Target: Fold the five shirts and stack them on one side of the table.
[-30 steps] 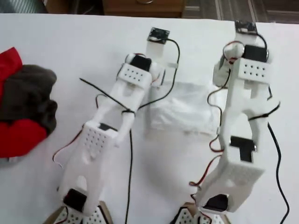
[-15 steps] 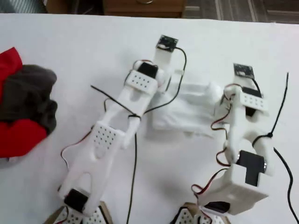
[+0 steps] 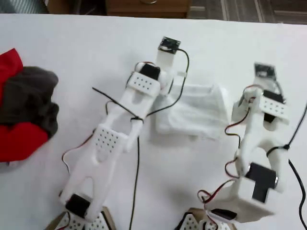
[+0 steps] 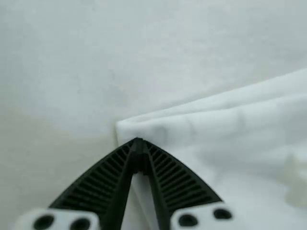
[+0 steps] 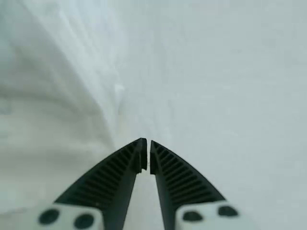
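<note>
A white shirt (image 3: pixel 192 112), folded into a rough rectangle, lies on the white table between my two arms. My left gripper (image 3: pixel 165 62) is at its far-left corner. In the left wrist view this gripper (image 4: pixel 139 143) is shut, with its tips resting just inside the corner of the white shirt (image 4: pixel 216 143); I cannot tell whether cloth is pinched. My right gripper (image 3: pixel 264 84) stands off the shirt's right edge. In the right wrist view it (image 5: pixel 146 155) is shut over bare table, and a fold of the white shirt (image 5: pixel 48 96) lies beside it.
A heap of red and dark grey-brown shirts (image 3: pixel 24 115) sits at the table's left edge. Black cables trail from both arms across the table (image 3: pixel 72 43) near the shirt. The far side of the table is open white surface.
My right arm drew back from the far side, tugged the shirt's right edge, then moved off to the right without it. My left arm shifted slightly right.
</note>
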`<control>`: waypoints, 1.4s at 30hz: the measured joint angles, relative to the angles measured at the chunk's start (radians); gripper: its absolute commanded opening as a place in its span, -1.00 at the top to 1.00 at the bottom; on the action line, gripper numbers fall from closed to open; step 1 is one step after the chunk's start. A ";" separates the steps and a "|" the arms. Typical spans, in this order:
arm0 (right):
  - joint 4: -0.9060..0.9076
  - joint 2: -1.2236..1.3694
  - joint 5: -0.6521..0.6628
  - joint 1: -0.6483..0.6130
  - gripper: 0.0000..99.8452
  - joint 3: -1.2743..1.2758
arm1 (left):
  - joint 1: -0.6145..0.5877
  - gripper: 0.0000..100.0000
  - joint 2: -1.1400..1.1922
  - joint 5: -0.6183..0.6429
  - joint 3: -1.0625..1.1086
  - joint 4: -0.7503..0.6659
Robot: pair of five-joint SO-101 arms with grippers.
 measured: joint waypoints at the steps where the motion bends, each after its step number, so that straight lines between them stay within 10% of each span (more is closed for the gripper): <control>1: 0.017 -0.025 0.000 -0.002 0.96 -0.041 | 0.000 0.95 0.000 0.000 0.000 0.000; 16: 0.106 0.457 -0.110 -0.304 0.96 -0.709 | -0.006 0.95 0.000 0.000 0.000 0.003; 42: 0.509 0.937 -0.117 -0.101 0.83 -1.496 | -0.006 0.95 0.000 0.000 0.000 0.003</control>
